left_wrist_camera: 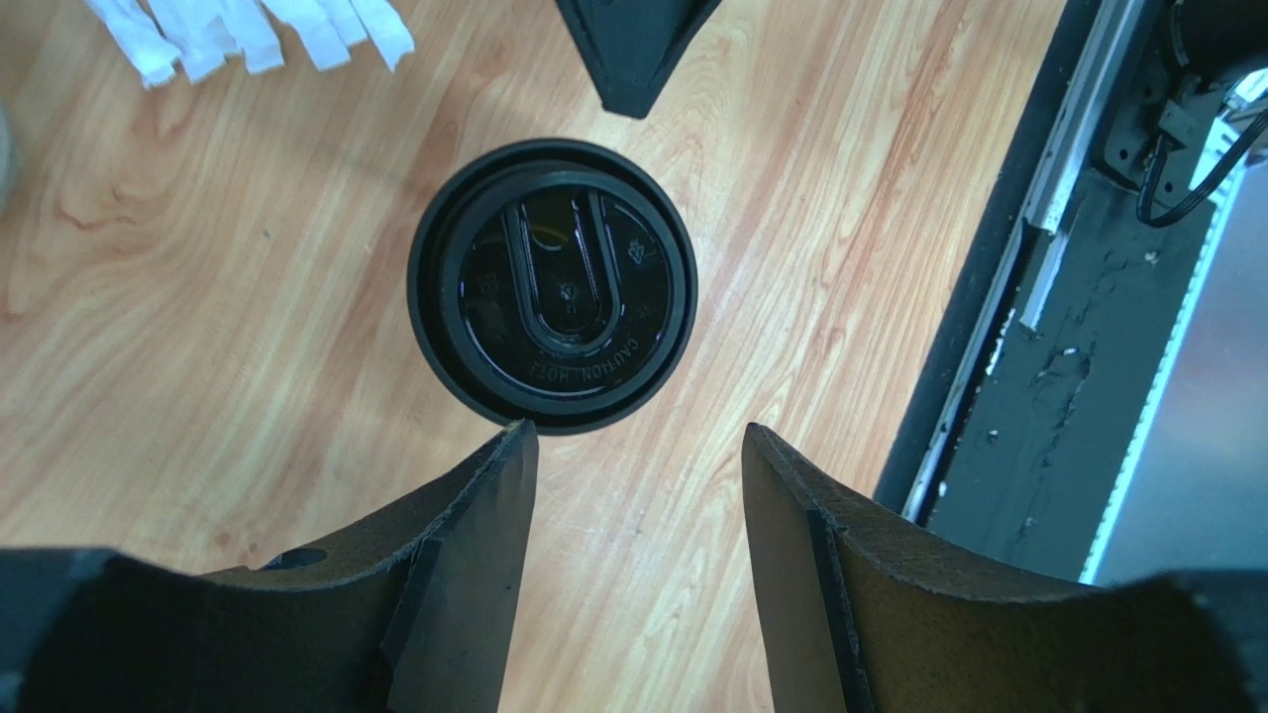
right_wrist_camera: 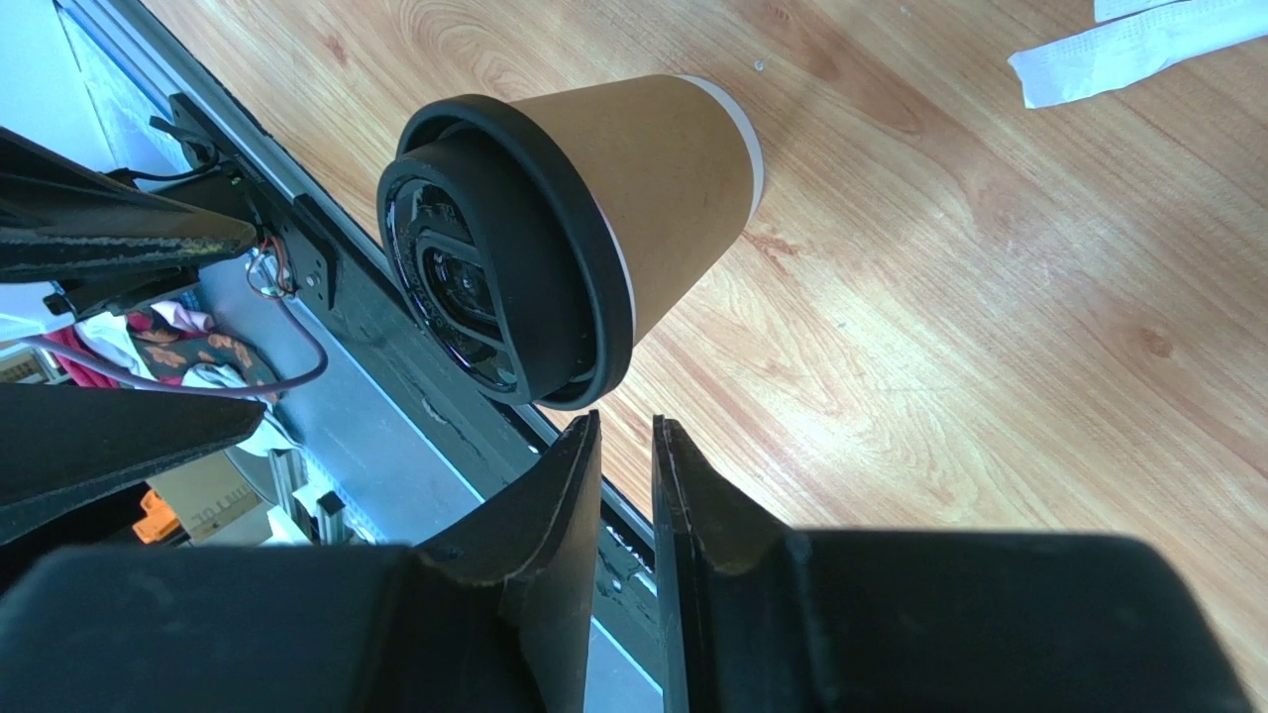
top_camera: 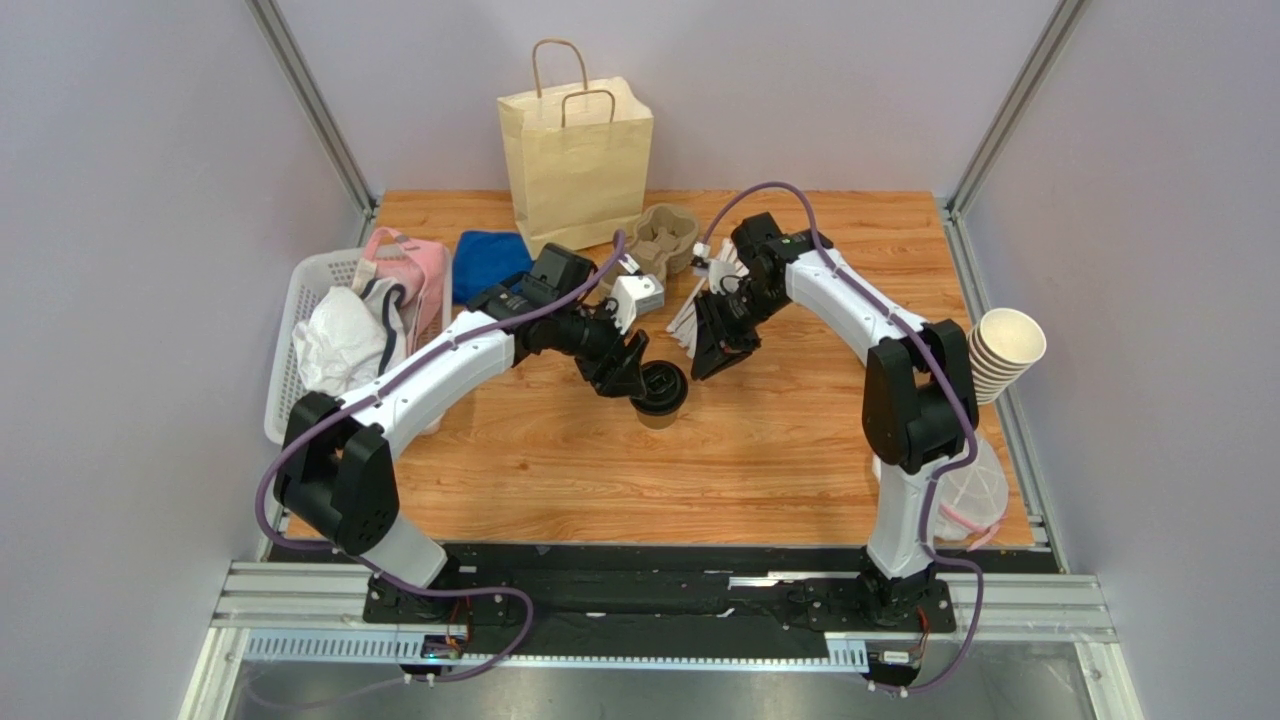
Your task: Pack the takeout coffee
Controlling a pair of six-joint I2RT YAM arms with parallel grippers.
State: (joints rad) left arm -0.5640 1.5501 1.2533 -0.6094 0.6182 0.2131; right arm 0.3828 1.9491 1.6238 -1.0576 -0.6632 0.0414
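Tan paper cup [top_camera: 660,393] stood upright, lidded, directly below my left gripper [left_wrist_camera: 640,490], jaws spread; right gripper [right_wrist_camera: 627,476] nearly pressed together, empty, beside it.

Bright, even light (soft shadows), near fingers [left_wrist_camera: 447,594] blurred.

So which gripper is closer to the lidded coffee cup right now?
Left. The left gripper hovers directly over the coffee cup, jaws open and off it. The right gripper sits just beside the cup, jaws nearly closed on nothing.
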